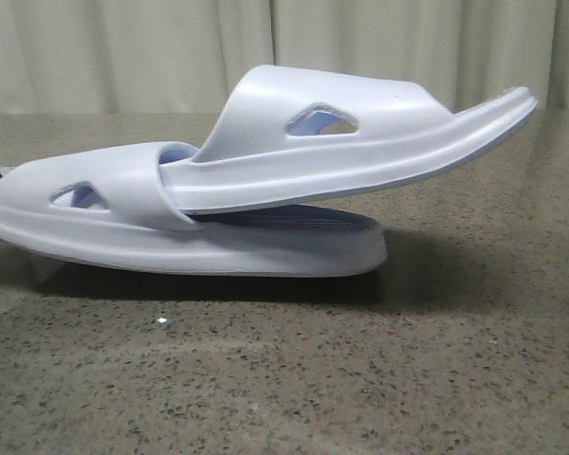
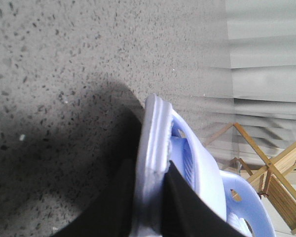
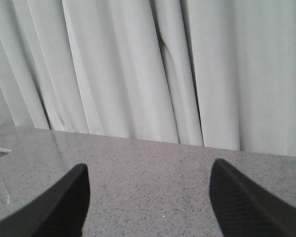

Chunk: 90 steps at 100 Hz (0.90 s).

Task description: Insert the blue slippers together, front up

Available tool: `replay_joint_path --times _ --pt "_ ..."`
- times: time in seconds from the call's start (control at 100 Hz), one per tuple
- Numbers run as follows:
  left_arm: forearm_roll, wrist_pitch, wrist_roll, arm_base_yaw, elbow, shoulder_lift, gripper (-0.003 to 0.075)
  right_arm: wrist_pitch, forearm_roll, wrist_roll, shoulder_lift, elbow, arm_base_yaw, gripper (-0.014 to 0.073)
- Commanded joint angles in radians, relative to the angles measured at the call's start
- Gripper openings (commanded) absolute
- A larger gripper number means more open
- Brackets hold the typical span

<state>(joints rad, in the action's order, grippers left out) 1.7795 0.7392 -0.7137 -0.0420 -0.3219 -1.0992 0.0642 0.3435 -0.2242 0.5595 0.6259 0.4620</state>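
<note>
**A:** What does the front view show?

**B:** Two pale blue slippers over a speckled grey counter [image 1: 284, 379], with a pale curtain [image 1: 123, 57] behind. The lower slipper [image 1: 180, 223] is held just above the counter. The upper slipper [image 1: 360, 142] has one end pushed under the lower one's strap and rises at a slant toward the right, its far end hanging in the air.

**B:** So they are already nested, by my reading, though not yet seated flat.

**A:** Where are the arms?

**B:** The left gripper [image 2: 150, 207] shows in its own wrist view, its black jaws closed narrowly on the rim of the lower slipper's sole at the left end. The right gripper [image 3: 148, 197] holds nothing; its jaws stand wide apart over bare counter, facing the curtain and away from the slippers.

**A:** What would doing this step well call for?

**B:** Probably a steady left grip, so the lower slipper does not slide while the upper one settles. The pinch is on a thin foam edge, so squeezing harder could fold it; a release should go straight back, without dragging the pair. I judge the risk is the raised slipper tipping out if the base is jolted. Whether it is wedged firmly under the strap cannot be told.
</note>
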Motion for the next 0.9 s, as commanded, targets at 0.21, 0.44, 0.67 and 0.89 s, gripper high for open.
replay_joint_path --times 0.21,0.44,0.67,0.89 --pt "0.081 0.043 -0.059 -0.008 -0.029 0.005 0.0392 -0.081 -0.001 -0.01 -0.001 0.026 -0.007 0.0451" --pt "0.081 -0.057 -0.169 -0.008 -0.029 0.005 0.0533 -0.083 -0.001 -0.01 -0.001 0.026 -0.007 0.0451" --pt "0.081 -0.235 -0.363 -0.008 -0.071 0.039 0.0533 -0.081 -0.019 -0.011 -0.001 0.026 -0.009 0.0451" --pt "0.081 -0.395 -0.605 -0.008 -0.137 0.208 0.053 -0.064 -0.095 -0.02 0.019 0.026 -0.042 0.0451"
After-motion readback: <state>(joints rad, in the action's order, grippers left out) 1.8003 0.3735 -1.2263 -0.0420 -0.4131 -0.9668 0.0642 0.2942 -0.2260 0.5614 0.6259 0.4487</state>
